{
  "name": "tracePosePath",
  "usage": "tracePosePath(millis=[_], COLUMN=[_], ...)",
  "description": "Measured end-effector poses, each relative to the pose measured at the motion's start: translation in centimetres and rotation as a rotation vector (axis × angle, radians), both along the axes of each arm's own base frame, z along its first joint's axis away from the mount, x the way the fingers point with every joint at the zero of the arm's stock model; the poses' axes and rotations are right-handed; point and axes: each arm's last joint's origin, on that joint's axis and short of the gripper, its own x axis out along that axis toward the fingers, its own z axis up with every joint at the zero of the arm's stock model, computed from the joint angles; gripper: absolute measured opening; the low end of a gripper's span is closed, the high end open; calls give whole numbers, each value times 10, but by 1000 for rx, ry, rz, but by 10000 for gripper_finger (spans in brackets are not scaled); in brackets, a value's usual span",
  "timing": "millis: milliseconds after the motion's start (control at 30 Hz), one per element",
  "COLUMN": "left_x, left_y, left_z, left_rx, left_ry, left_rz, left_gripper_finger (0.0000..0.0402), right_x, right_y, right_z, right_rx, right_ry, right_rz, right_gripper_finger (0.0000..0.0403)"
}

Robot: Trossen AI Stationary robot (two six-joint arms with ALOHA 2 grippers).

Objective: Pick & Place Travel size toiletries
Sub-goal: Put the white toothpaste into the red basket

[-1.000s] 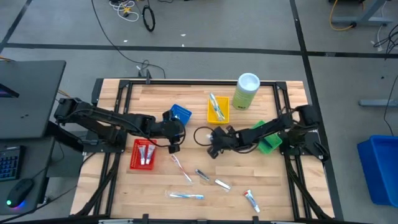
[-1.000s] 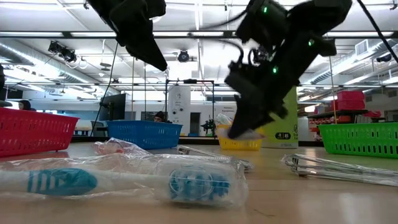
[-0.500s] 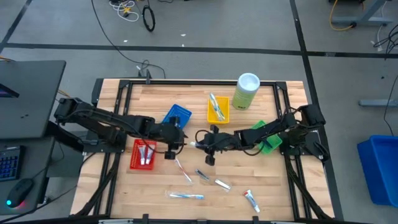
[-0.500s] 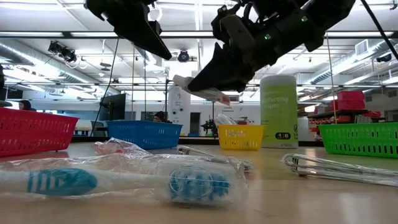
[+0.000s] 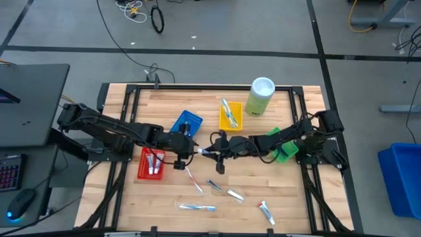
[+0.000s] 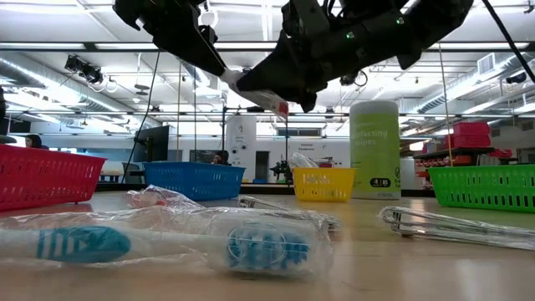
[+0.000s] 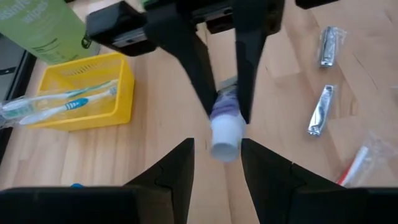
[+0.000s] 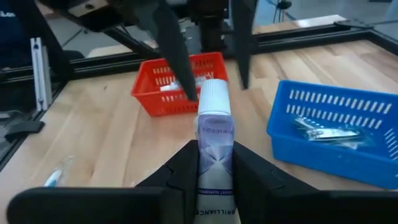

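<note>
A white toothpaste tube [image 8: 215,134], one of the travel size toiletries, hangs in the air over the table's middle with my right gripper [image 8: 215,163] shut on it. Its white cap [image 7: 224,134] points at my left gripper [image 7: 217,158]. That gripper is open, its fingertips standing on either side of the cap without touching it. In the high view the two grippers face each other, left [image 5: 191,151] and right [image 5: 210,152]. More toiletries lie loose on the near part of the table: a toothbrush [image 5: 197,207] and a tube [image 5: 266,212]. My right gripper pinches the tube's body [image 8: 215,152] between its two fingers, behind the cap end. The fingers come nearly level from the table's right and lie along the tube. The tube is lifted clear and lies about level, its cap end [image 6: 231,81] sticking out past the fingertips.
A red tray [image 5: 141,172] with tubes lies below the left arm. A blue tray [image 5: 189,120] sits behind the grippers and a yellow tray [image 5: 231,123] holds toothbrushes. A green tray [image 5: 285,153] is under the right arm. A pale-green canister [image 5: 260,97] stands far right. Wrapped items [image 5: 214,185] lie near.
My right gripper has risen from the table and tipped from pointing down to nearly level. It has carried the tube up and toward the table's left, to the left gripper. The tube is now clear of the table and level. My left gripper has rolled a little.
</note>
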Motion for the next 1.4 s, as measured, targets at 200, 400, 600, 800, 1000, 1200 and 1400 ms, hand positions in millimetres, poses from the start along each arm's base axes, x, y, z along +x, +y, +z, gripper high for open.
tracePosePath(millis=[200, 400, 600, 800, 1000, 1200, 1400], left_x=[0, 0, 0, 0, 0, 0, -2], left_y=[0, 0, 0, 0, -1, -1, -1], left_z=[0, 0, 0, 0, 0, 0, -2], left_rx=[-5, -3, -6, -13, -26, -25, -43], left_ry=[1, 1, 1, 3, 5, 5, 27], left_rz=[-6, -8, -5, -10, -23, -23, 2], left_gripper_finger=[139, 139, 111, 75, 83, 74, 73], right_x=[1, 2, 2, 2, 2, 2, 3], right_y=[-5, -7, -6, -5, -7, -8, -8], right_z=[1, 3, 4, 4, 4, 4, 4], right_rx=[3, 4, -9, -37, -71, -78, -109], right_ry=[-10, -35, -40, -37, -38, -39, -43], right_rz=[-10, -14, -2, 51, 44, 42, 50], right_gripper_finger=[88, 87, 92, 90, 105, 143, 190])
